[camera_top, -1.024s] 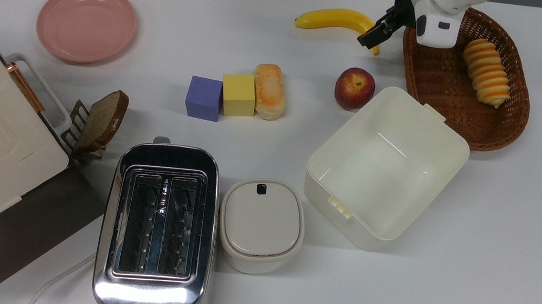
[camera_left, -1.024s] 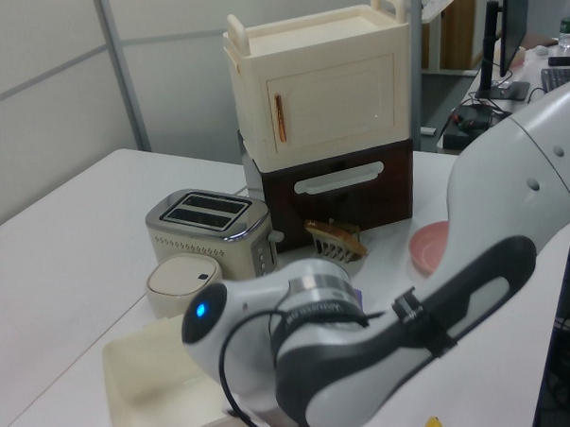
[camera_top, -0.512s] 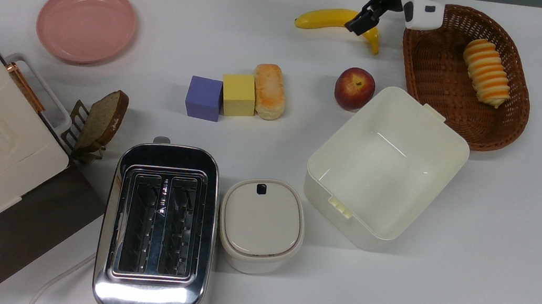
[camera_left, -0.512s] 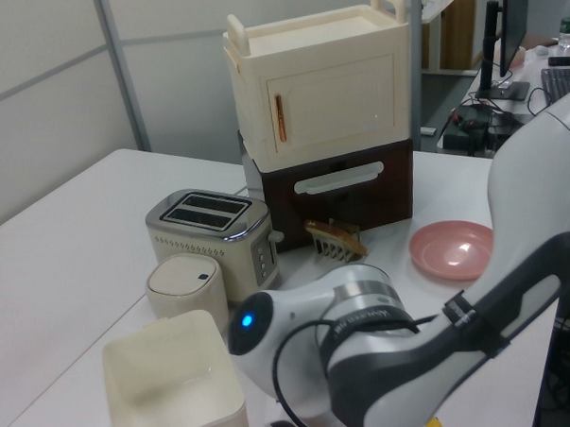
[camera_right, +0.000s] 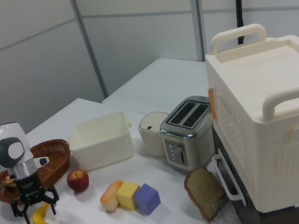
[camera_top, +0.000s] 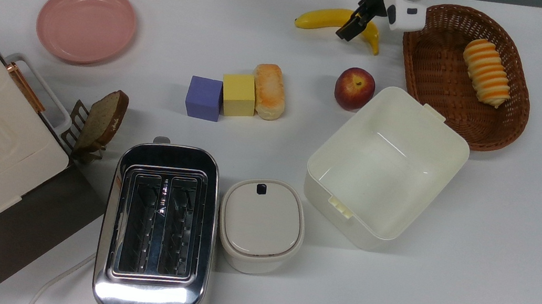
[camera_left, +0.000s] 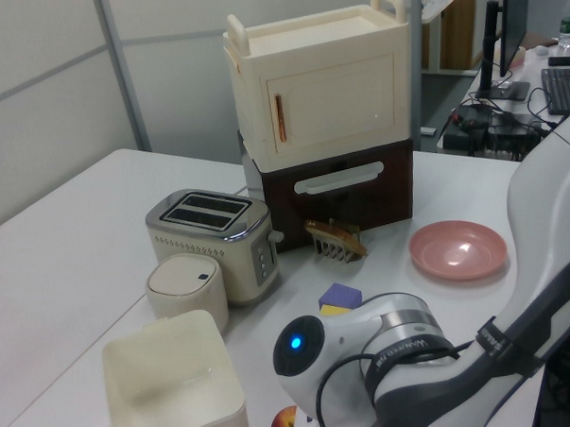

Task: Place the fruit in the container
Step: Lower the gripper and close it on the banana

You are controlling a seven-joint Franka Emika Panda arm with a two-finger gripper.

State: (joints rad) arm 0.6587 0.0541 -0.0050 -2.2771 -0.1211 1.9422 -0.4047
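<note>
1. Gripper (camera_top: pixel 347 29) hangs over the banana (camera_top: pixel 329 18), its dark fingers spread apart and gripping nothing; in the right view the gripper (camera_right: pixel 33 204) stands with the prongs splayed on either side of the banana's (camera_right: pixel 41 213) yellow end.
2. Banana lies flat on the white table (camera_top: pixel 472 265), directly beneath the gripper, its long body stretching off toward the top view's left and its short end curling just past the fingers on the top view's right.
3. Basket (camera_top: pixel 435 74), brown wicker, sits just beside the gripper on the top view's right, with a striped bread roll (camera_top: pixel 487 72) lying inside it.
4. Apple (camera_top: pixel 354 88) rests near the gripper, below it in the top view, close against the container's far corner.
5. Container (camera_top: pixel 434 196) stands beyond the apple, open, well apart from the banana.
6. Bun (camera_top: pixel 269 91), a yellow cube (camera_top: pixel 238 95) and a purple cube (camera_top: pixel 204 98) line up farther off, toward the top view's lower left.
7. Pot (camera_top: pixel 261 223) with a lid and the toaster (camera_top: pixel 157 231) stand far from the gripper.
</note>
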